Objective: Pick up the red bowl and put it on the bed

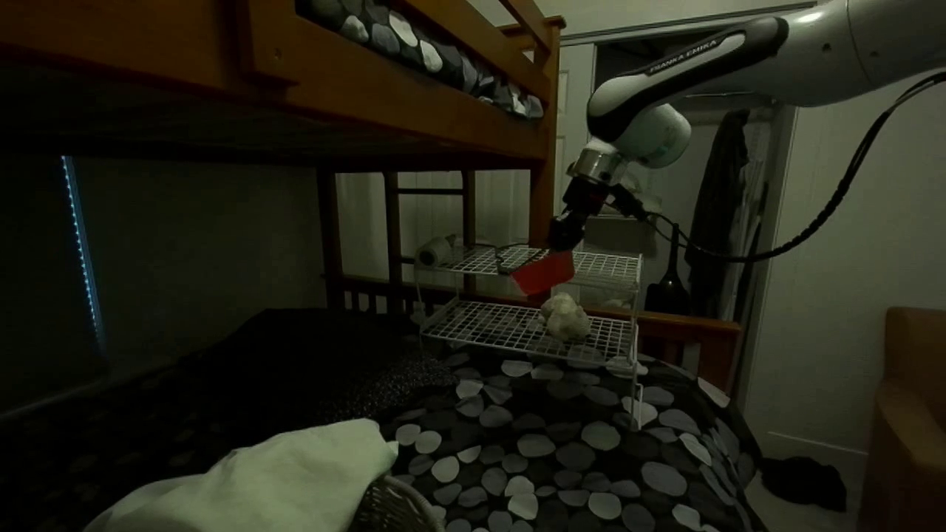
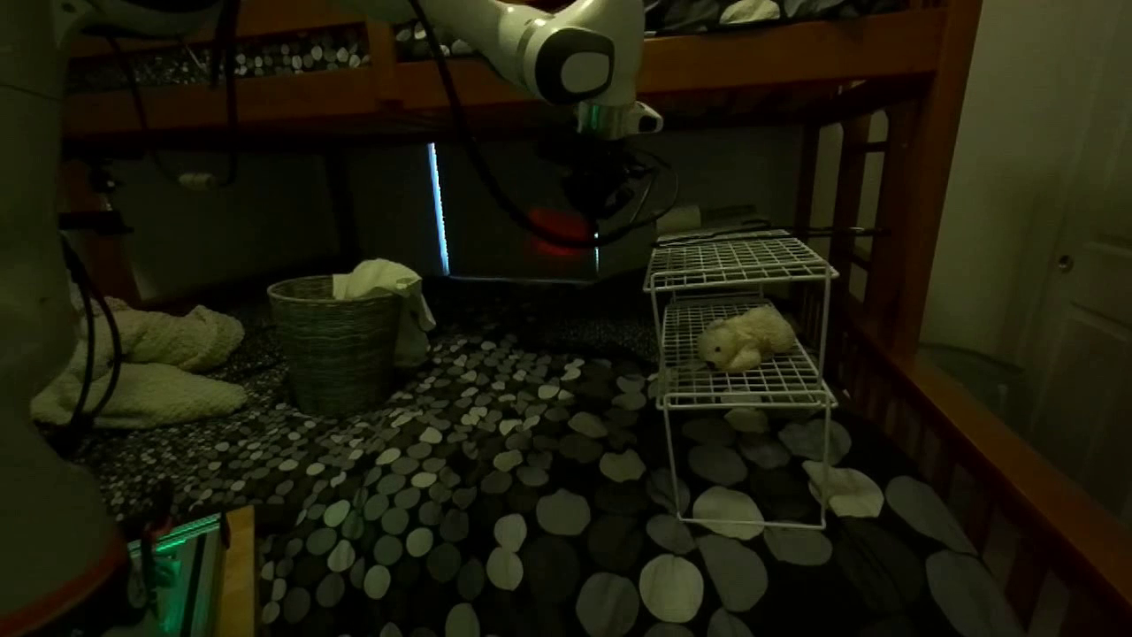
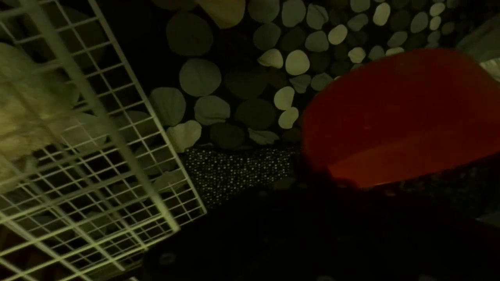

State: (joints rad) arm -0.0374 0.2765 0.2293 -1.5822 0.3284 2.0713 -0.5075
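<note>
The picking-up half of the task is judged to be done. The red bowl (image 1: 545,274) is held in the air by the end effector (image 1: 565,248), which is taken to be closed on the bowl's edge: the exact contact is lost in shadow, but no other support is seen under the bowl in either exterior view. The bowl looks tilted, its upper edge being sloped in an exterior view; which way the hollow is turned cannot be told for certain in such dim light.

The putting-down half is left. The bed (image 2: 416,531) is not yet touched by the bowl; in the wrist view its spotted cover (image 3: 256,113) is seen well below. The bowl is held beside the wire rack (image 2: 741,282) and apart from it, at roughly the height of its top, as far as can be judged. A soft toy (image 2: 747,338) is carried on the lower shelf (image 2: 748,404), and a basket (image 2: 332,345) with a pale cloth (image 2: 380,279) draped over its rim is stood farther along the bed.

What remains, by this reading, is a lowering, a levelling, a release and a retreat. Little sideways travel seems to be needed. The rack's edge could be knocked on the way down, and the bowl could be tipped if let go while slanted.
</note>
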